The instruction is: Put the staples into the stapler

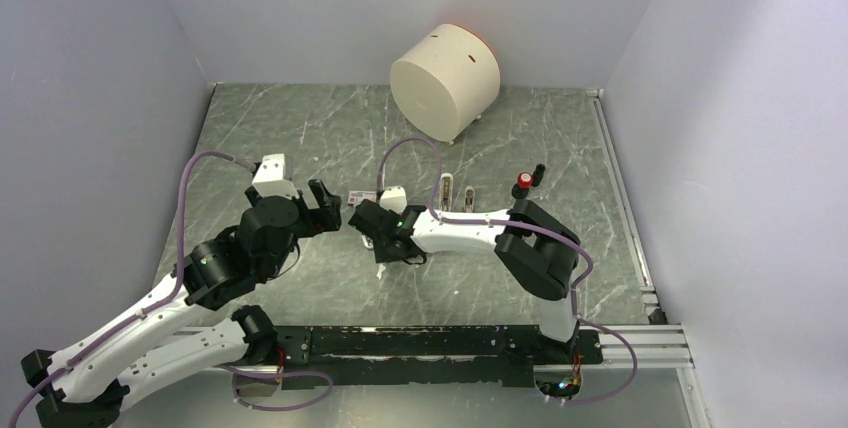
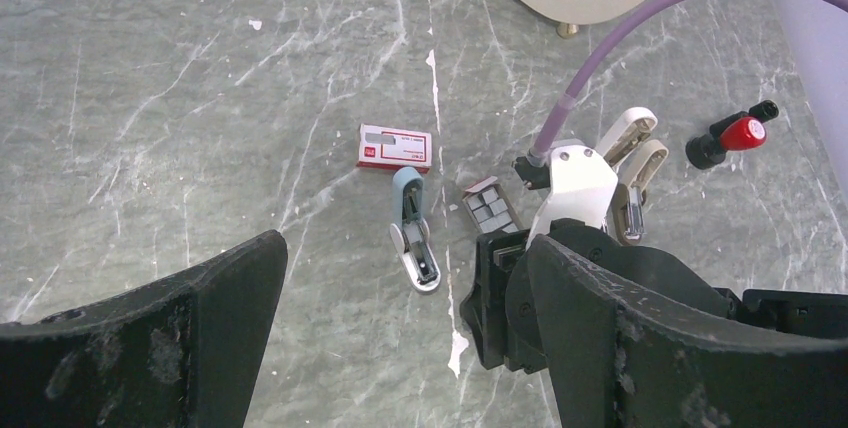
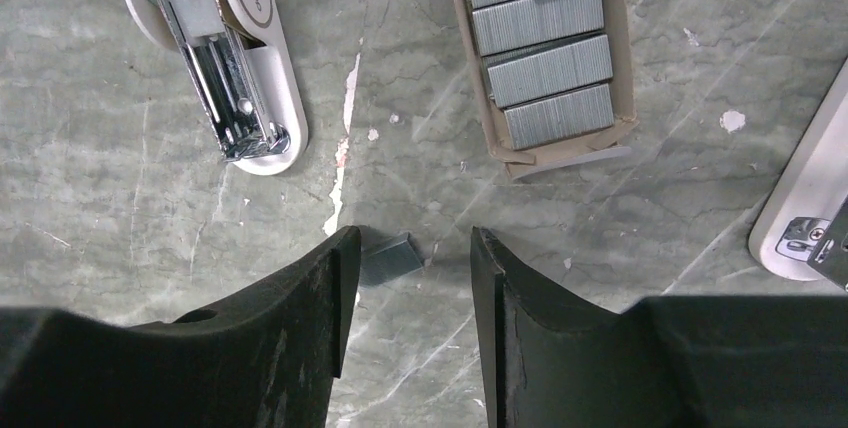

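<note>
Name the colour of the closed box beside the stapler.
Red and white box; left wrist view shows it best.

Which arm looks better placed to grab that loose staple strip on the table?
The right: the right gripper hangs over the loose staple strip, fingers either side, with the open stapler close by. The left gripper hovers farther off, wide open and empty.

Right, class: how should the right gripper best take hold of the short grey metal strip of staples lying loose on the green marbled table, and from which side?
Pinch the loose staple strip across its opposite sides, coming straight down from above. It lies flat and low on the table, so nothing can get beneath it. The right gripper straddles it with open jaws, though off-centre.
</note>
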`<move>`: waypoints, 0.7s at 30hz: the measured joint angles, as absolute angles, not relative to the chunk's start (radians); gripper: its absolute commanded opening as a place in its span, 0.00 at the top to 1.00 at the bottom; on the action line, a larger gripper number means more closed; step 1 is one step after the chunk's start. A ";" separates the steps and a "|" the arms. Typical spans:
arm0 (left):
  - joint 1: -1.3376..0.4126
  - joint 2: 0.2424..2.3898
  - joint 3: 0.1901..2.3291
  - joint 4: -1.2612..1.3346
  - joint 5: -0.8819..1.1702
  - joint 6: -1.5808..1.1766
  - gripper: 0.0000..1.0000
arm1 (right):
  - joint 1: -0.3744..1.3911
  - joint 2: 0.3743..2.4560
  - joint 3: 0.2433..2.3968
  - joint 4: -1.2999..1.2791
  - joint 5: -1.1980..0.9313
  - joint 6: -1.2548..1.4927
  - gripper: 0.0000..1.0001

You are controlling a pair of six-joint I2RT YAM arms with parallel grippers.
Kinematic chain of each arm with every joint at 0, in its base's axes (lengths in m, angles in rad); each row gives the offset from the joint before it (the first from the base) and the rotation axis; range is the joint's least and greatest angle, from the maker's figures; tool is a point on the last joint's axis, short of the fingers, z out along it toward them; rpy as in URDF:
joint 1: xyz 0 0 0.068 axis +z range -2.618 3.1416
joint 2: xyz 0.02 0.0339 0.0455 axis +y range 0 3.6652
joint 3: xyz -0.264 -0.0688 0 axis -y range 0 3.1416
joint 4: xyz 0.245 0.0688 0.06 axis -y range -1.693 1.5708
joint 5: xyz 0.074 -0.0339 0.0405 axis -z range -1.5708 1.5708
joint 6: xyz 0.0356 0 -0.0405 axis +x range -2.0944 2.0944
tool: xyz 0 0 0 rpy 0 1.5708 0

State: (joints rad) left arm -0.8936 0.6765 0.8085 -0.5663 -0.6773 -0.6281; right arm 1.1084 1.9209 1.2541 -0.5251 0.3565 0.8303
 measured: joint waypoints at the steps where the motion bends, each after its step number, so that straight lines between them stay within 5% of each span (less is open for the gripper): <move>1: -0.894 0.677 0.809 -0.566 -0.677 -0.628 0.05 | 1.108 1.921 1.254 -0.527 0.355 0.830 0.52; 10: -0.894 0.686 0.809 -0.566 -0.677 -0.628 0.05 | 1.108 1.897 1.232 -0.553 0.302 0.819 0.58; 16: -0.894 0.686 0.809 -0.566 -0.677 -0.628 0.05 | 1.108 1.888 1.221 -0.558 0.282 0.804 0.73; 21: -0.894 0.691 0.809 -0.566 -0.677 -0.628 0.05 | 1.108 1.887 1.222 -0.559 0.276 0.788 0.71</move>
